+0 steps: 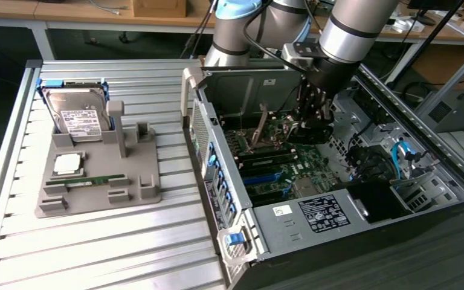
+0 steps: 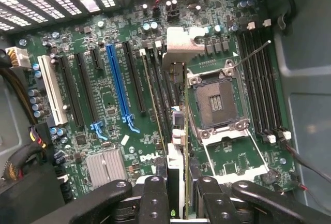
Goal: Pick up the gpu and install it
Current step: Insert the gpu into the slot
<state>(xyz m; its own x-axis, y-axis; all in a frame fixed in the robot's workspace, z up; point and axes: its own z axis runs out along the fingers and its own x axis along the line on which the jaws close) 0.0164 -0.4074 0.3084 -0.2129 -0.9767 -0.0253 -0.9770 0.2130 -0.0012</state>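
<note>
Thin dark gpu (image 2: 184, 105), seen edge-on in the wrist view with its silvery metal bracket (image 2: 181, 43) at the far end, is clamped between the black gripper (image 2: 181, 195) fingers above the green motherboard (image 2: 103, 110). In the exterior view the gripper (image 1: 313, 121) reaches into the open black computer case (image 1: 425, 181) right of centre, holding the card (image 1: 307, 130) just above the board. A grey tray (image 1: 95, 193) sits at the exterior view's left.

Open computer case (image 1: 292, 241), hard drive (image 1: 77, 118), memory stick (image 1: 87, 179), grey holder (image 1: 95, 202)
</note>
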